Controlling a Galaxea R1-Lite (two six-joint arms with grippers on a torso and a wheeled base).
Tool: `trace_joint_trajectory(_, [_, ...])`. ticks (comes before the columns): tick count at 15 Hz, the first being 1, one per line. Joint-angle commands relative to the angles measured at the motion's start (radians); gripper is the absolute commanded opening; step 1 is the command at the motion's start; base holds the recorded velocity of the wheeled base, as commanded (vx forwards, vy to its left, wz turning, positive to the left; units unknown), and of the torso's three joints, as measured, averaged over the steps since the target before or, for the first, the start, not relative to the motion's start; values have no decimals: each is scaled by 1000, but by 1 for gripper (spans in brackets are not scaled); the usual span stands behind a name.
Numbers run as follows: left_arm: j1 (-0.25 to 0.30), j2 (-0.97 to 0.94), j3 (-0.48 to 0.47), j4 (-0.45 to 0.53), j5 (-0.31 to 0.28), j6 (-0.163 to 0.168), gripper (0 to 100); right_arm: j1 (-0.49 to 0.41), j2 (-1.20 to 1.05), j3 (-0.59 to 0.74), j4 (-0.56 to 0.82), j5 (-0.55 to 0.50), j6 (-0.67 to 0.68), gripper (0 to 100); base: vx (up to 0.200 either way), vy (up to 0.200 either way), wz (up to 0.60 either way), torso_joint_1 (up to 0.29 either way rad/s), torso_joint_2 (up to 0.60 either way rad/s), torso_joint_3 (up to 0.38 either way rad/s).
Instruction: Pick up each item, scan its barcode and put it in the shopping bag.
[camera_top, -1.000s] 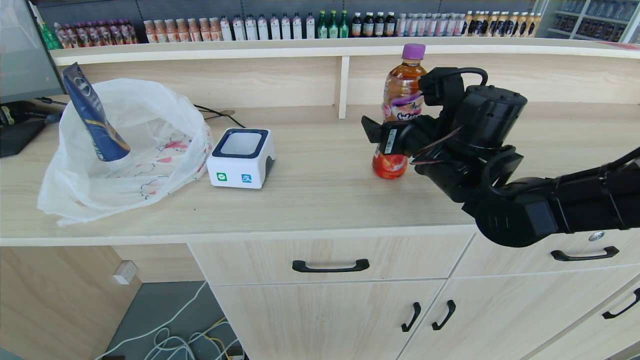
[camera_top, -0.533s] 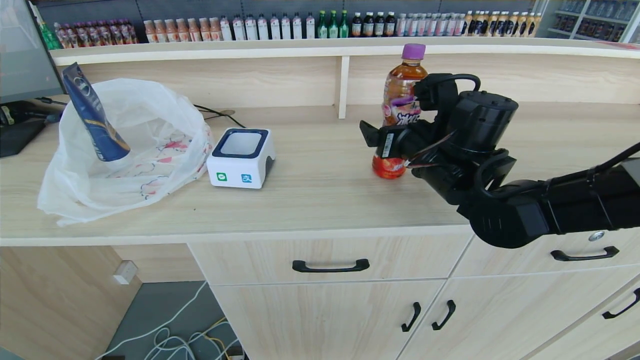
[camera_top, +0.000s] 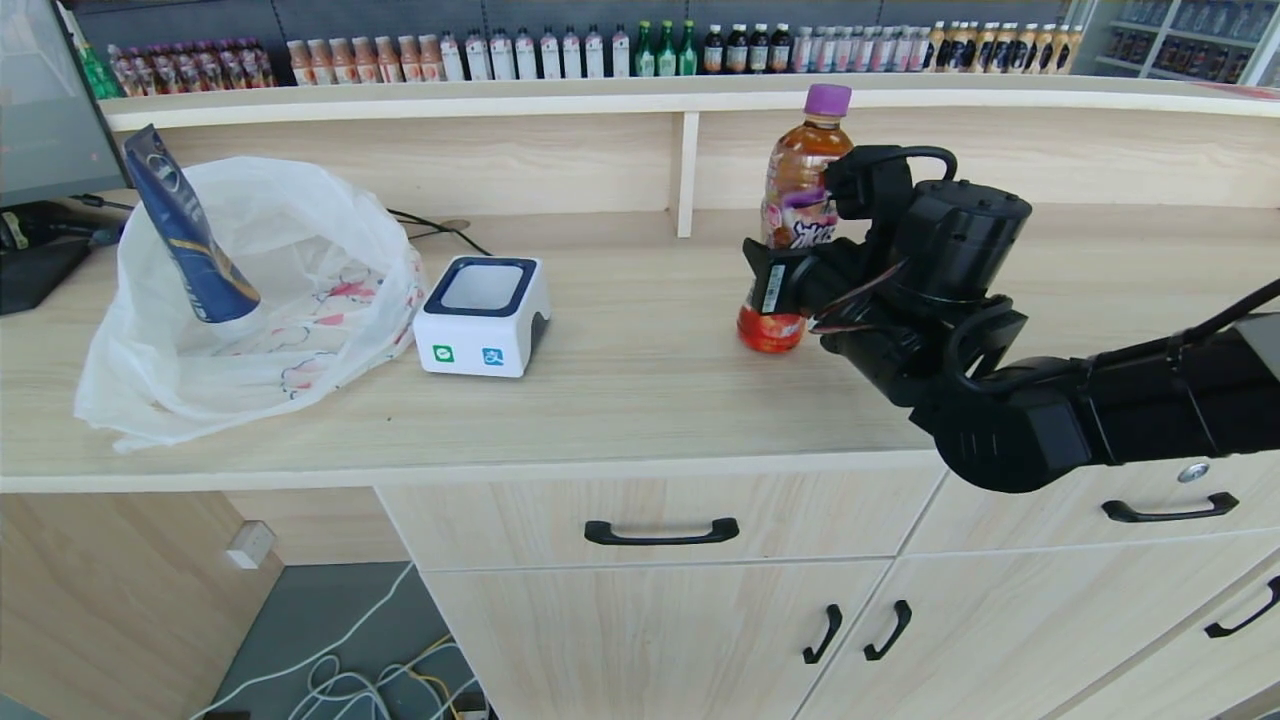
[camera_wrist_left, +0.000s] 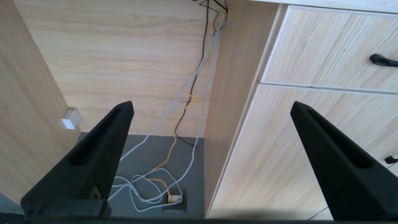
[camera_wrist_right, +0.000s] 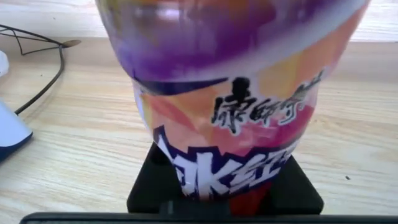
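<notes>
Item: bottle (camera_top: 797, 200), standing on counter (camera_top: 620, 400), right of scanner (camera_top: 484, 315). Right gripper (camera_top: 788, 285) pinching its label band. Left gripper (camera_wrist_left: 211, 109) hanging spread. Step: pickup. Next: lifting, presenting barcode to scanner, then bagging.

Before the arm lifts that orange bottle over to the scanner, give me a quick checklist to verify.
1. Grip: right gripper fingers shut on bottle: ok.
2. Bottle upright: ok.
3. Barcode side known: cannot tell.
4. Scanner window uncovered: ok.
5. Shopping bag open, blue pouch leaning inside: ok.
6. Clearance: left gripper open, low beside the cabinet, away from the path: ok.
</notes>
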Motion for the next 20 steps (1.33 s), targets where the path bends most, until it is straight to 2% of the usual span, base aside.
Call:
trace_joint_trajectory(1, [0, 0, 0, 0, 0, -1, 100, 0, -4, -6, -3, -1, 0, 0, 0, 0, 0, 0, 0, 0])
trace_joint_trajectory(14, [0, 0, 0, 0, 0, -1, 100, 32, -71, 4, -3, -2, -52, 0, 0, 0, 0, 0, 0, 0])
trace_joint_trajectory(20, [0, 0, 0, 0, 0, -1, 100, 112, -243, 146, -3, -11, -135, 0, 0, 0, 0, 0, 0, 0])
